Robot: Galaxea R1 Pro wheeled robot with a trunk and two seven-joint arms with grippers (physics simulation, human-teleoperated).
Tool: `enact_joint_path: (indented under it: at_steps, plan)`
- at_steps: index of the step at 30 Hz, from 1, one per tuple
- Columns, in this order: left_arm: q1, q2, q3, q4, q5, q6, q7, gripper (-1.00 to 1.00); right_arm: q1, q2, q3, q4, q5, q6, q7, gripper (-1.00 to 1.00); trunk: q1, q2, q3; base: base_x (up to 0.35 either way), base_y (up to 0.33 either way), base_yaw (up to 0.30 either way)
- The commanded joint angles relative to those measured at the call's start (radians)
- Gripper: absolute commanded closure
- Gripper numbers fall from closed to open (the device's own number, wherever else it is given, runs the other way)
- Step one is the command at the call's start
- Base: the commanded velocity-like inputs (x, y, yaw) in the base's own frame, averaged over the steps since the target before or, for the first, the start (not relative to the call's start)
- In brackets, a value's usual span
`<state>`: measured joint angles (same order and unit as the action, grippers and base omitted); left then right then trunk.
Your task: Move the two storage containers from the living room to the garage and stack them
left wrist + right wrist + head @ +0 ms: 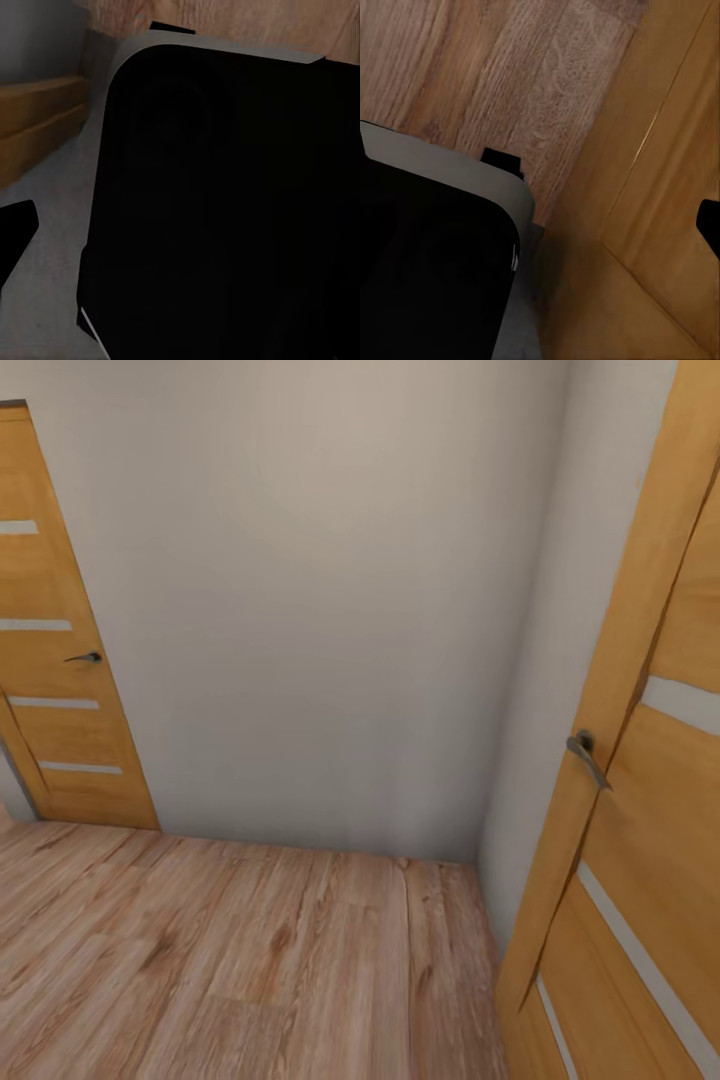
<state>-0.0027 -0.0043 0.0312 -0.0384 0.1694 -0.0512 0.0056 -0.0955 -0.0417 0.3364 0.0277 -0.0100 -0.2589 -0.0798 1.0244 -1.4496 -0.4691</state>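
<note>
Hallway corner, robot in transit. Largest: pale matte wall, flat and unmarked, spanning centre from 9 to 1 o'clock, meeting a second pale wall at a vertical corner toward 2 o'clock. Below, light wood plank flooring, visible grain and knots, boards running diagonally, from 6 to 9 o'clock. At 3 to 5 o'clock, close-up wooden door, orange-brown veneer, slanted in view, thin pale horizontal inlay strips, curved grey metal lever handle. At 9 o'clock, second wooden door, same veneer and pale strips, small dark lever handle, standing against the far wall.

Left wrist view: big dark rounded-corner robot body, smooth black with a grey rim, over grey surface; orange-brown wooden strips beside it; wood planks beyond. One black finger tip at the edge; left gripper opening cannot be told.

Right wrist view: same black, grey-edged rounded body, plank floor with coarse grain, smooth orange door panel. Small black finger tip at the frame edge; right gripper opening cannot be told.

Nothing seen held by either gripper. Red-orange containers not located from these frames.
</note>
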Motion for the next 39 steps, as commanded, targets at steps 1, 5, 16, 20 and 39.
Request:
enact_joint_path:
  at_steps: [1,5,16,20,39]
  plan:
    - [0.000,0.000,0.003,0.000,0.005,-0.002,0.001,-1.00,-0.001,0.000,0.007,0.003,-0.001,-0.005,-0.004,-1.00,0.001,0.000,-0.001,0.323,0.000,0.000]
    - [0.000,0.000,0.003,0.000,0.005,-0.002,0.001,-1.00,-0.001,0.000,0.007,0.003,-0.001,-0.005,-0.004,-1.00,0.001,0.000,-0.001,0.323,0.000,0.000]
    - [0.000,0.000,0.003,0.000,0.005,-0.002,0.001,-1.00,-0.001,0.001,0.007,0.003,-0.002,-0.005,-0.005,-1.00,0.001,0.000,-0.001,0.322,0.000,0.000]
    - [0.000,0.000,0.003,0.000,0.005,-0.002,0.001,-1.00,-0.001,0.001,0.007,0.003,-0.002,-0.005,-0.005,-1.00,0.001,0.000,-0.001,0.323,0.000,0.001]
    - [0.000,0.000,0.003,0.000,0.005,-0.002,0.001,-1.00,-0.001,0.000,0.007,0.003,-0.002,-0.005,-0.009,-1.00,0.001,0.000,-0.001,0.322,0.000,0.223]
